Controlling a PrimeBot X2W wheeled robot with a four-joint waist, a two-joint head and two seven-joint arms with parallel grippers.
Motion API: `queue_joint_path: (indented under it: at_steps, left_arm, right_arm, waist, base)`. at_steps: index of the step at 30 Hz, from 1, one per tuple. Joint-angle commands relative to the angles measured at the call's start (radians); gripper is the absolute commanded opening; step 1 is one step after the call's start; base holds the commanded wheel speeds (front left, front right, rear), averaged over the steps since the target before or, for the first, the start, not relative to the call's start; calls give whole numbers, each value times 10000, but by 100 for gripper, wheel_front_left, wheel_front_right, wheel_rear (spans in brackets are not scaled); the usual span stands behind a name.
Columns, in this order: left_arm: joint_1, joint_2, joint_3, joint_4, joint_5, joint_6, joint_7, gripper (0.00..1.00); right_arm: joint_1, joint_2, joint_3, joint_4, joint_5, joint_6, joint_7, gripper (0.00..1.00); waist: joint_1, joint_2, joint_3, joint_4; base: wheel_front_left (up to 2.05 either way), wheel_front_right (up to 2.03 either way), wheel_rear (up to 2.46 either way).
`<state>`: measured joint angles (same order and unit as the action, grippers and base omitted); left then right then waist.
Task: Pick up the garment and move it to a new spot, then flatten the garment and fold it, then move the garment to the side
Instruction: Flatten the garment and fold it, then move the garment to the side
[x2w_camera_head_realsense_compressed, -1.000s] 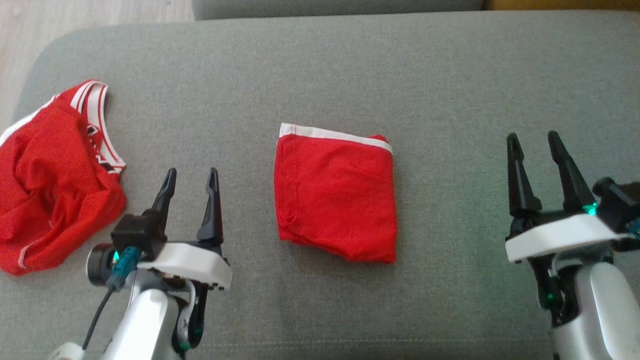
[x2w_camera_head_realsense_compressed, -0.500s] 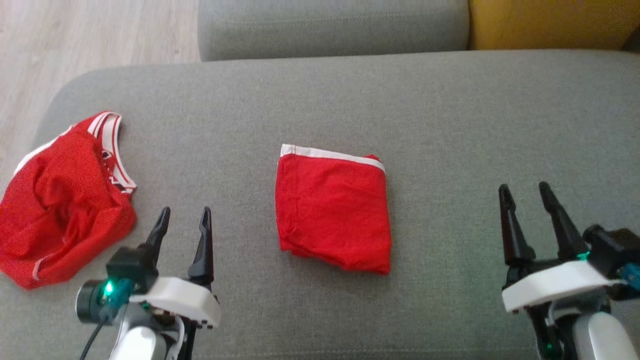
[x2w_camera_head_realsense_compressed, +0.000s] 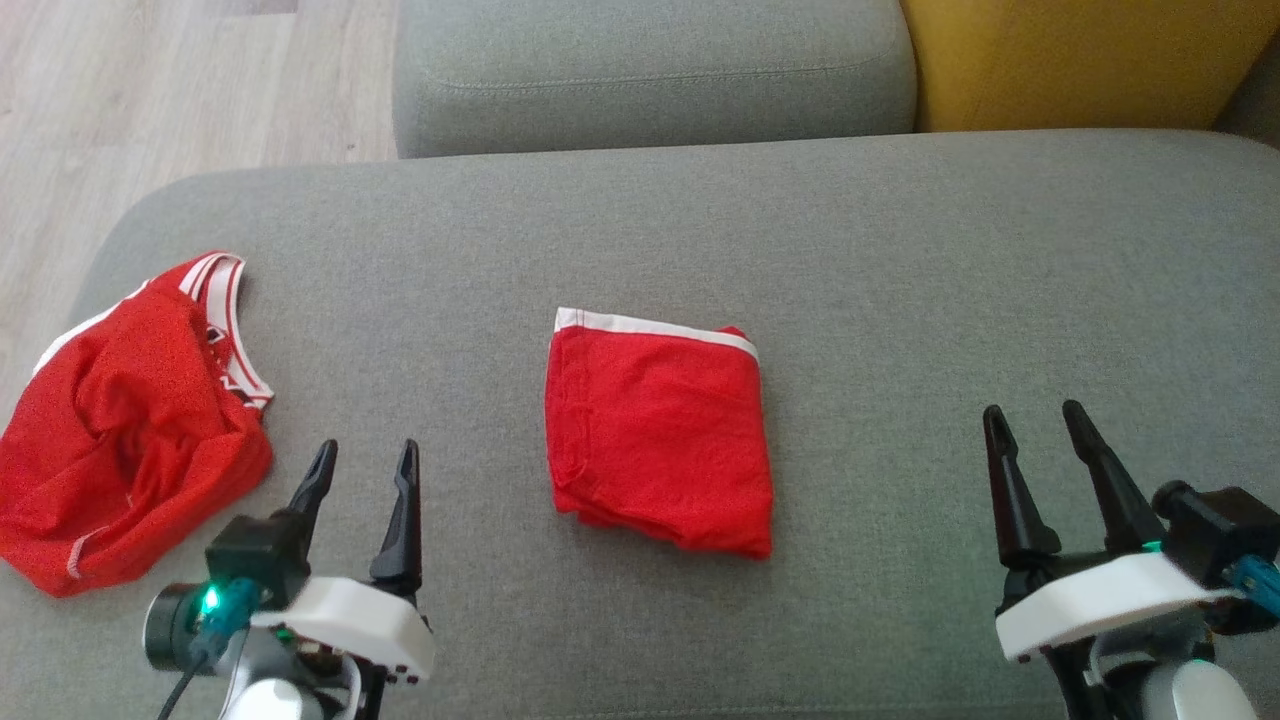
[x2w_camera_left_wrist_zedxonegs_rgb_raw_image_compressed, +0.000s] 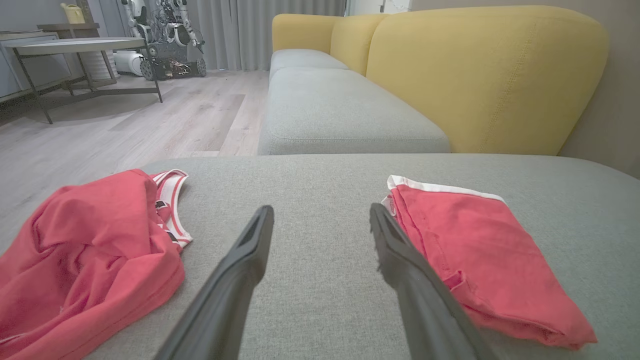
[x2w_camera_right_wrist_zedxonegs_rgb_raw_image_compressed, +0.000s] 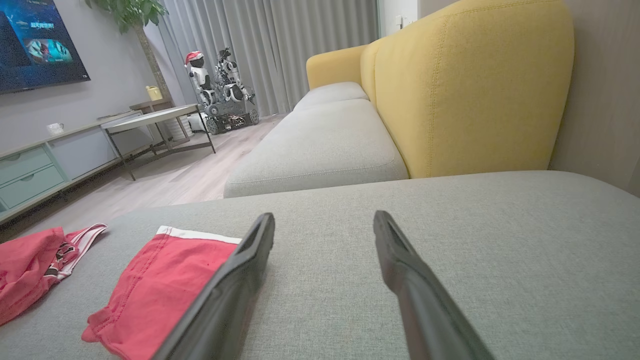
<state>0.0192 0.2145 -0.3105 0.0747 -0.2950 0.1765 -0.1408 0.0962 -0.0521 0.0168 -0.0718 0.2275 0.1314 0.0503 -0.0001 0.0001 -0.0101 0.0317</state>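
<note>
Backed my left claw (x2w_camera_head_realsense_compressed: 362, 455) and right claw (x2w_camera_head_realsense_compressed: 1030, 418) off, head tipped up; both wide open, empty. The folded garment (x2w_camera_head_realsense_compressed: 655, 430) sits between them on the cushion (x2w_camera_head_realsense_compressed: 900, 300). A one-sided grab could unravel the fold, I reckon.

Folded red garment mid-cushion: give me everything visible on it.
The folded red garment is a compact, roughly rectangular stack of soft knit-looking cloth, several layers showing at its near edge. A white band runs along its far edge, and a stitched seam down its left side. Lightly wrinkled, it lies flat at the middle of the grey sofa cushion, touching only that.
</note>
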Motion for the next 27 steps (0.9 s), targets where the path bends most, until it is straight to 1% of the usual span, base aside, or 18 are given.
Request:
queue_joint_path:
  at_steps: [1,20,27]
  left_arm:
    - [-379,193,370,-385,-63,55,17,100]
    - [-484,265,264,-415,-95,165,0,100]
    - [-643,261,192,-432,-91,175,-24,100]
  right_arm:
    - [-237,-65,217,-435,-57,-7,12,100]
    - [-334,-30,189,-425,-290,-7,94,100]
    - [-400,-57,151,-489,-355,-7,143,100]
  waist:
    - [1,-1,9,-11]
    - [1,-1,85,-46]
    - [1,-1,263,48]
  base:
    - [0,0,0]
    - [0,0,0]
    - [0,0,0]
